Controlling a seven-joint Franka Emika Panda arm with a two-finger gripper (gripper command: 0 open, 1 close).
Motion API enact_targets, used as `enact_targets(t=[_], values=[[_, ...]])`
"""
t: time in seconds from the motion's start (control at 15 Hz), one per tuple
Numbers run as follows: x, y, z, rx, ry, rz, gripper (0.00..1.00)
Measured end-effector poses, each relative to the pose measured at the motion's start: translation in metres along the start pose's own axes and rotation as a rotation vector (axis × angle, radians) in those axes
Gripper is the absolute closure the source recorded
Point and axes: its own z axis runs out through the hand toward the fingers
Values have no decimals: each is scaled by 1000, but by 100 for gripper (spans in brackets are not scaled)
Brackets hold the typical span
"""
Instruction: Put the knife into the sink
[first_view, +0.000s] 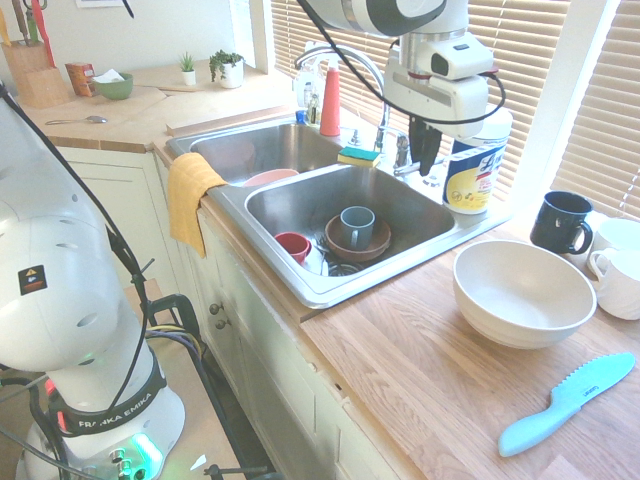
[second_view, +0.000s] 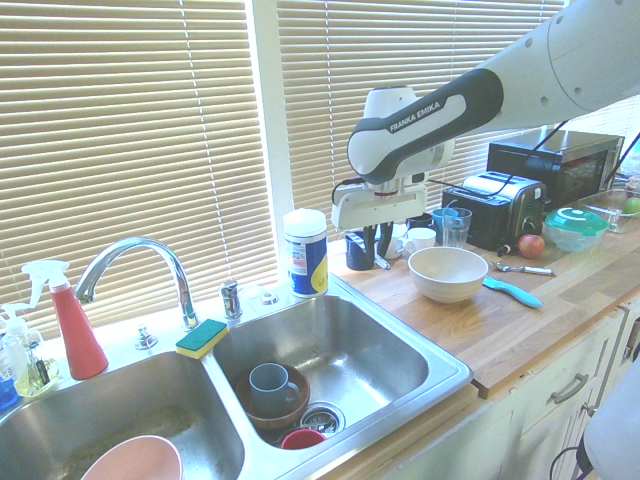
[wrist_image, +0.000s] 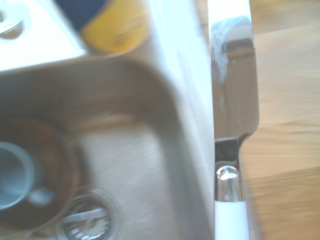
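End effector (first_view: 425, 160) clamped on knife (wrist_image: 232, 95), hanging above sink (first_view: 400, 265) edge beside wipes tub (first_view: 478, 165). Could drop onto counter (first_view: 420, 370) if let go early, or bump the tub.

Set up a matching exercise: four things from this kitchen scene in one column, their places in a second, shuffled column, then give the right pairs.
Things:
1. grey mug
2. sponge
3. light blue plastic knife
4. white bowl

Places:
A. on the wooden counter, near its front edge
B. on the sink's rim beside the faucet
C. inside the brown bowl in the sink
D. on the wooden counter near the dark blue mug

Pairs: 1-C, 2-B, 3-A, 4-D
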Motion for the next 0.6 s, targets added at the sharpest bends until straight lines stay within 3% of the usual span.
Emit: enact_targets(t=[0.6], values=[[-70,-33,140,-22,-39,-52,100]])
